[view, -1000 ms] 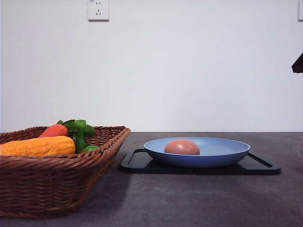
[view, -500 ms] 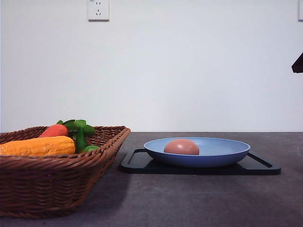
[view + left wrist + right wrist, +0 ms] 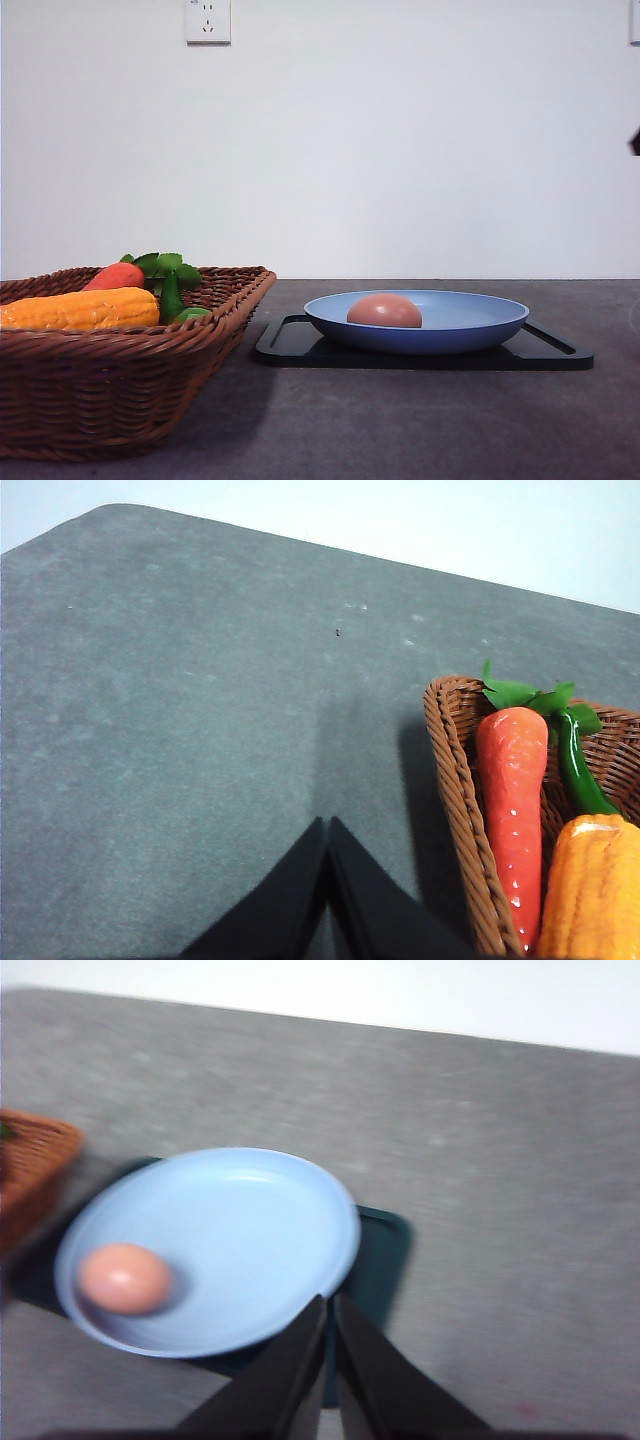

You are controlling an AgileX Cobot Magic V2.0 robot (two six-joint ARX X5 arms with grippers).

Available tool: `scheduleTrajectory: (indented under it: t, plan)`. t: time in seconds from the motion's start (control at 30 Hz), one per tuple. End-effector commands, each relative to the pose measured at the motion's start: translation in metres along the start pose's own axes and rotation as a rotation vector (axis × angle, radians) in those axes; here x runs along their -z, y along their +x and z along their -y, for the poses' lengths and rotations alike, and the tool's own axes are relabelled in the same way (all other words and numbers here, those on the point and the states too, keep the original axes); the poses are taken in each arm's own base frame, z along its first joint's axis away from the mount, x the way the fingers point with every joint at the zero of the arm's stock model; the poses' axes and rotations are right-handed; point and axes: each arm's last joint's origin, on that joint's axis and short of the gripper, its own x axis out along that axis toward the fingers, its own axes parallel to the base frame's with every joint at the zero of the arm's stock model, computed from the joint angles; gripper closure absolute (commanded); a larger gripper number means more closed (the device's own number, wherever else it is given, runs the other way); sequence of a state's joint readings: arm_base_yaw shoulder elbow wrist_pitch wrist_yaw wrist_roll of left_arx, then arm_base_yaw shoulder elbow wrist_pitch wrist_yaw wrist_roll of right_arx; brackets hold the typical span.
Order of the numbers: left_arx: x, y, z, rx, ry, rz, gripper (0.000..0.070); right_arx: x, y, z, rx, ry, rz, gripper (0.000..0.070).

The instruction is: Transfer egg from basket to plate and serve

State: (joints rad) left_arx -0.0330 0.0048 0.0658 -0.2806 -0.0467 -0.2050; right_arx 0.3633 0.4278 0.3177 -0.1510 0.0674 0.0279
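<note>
I see the egg [image 3: 384, 311] lying in the plate [image 3: 480, 318], left of its centre, on the black tray [image 3: 300, 343] right of the basket [image 3: 120, 390]. I judge it light, smooth, fragile and prone to roll, so I would lift the plate by its right rim. Both end effectors, left [image 3: 327, 880] and right [image 3: 328, 1360], sit pinched together, holding nothing. The right wrist view is blurred.
</note>
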Motion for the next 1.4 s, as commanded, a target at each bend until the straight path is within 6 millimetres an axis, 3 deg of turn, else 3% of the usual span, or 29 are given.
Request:
scheduleTrajectory:
  t: [0.0,0.37,0.9,1.37]
  plan:
    - [0.009,0.003,-0.002,-0.005,-0.006,-0.039,0.0700,-0.002,-0.005,0.003,0.042,-0.070,0.047,0.0700]
    - [0.009,0.003,-0.002,-0.005,-0.006,-0.039,0.0700,0.020,-0.028,0.023,0.211,-0.031,0.225,0.0700]
    - [0.009,0.003,-0.002,-0.005,-0.006,-0.039,0.0700,0.072,-0.011,0.029,0.194,0.112,0.146,0.0700]
    - [0.009,0.003,-0.002,-0.005,-0.006,-0.039,0.0700,0.074,-0.011,0.029,0.201,0.136,0.127,0.0700]
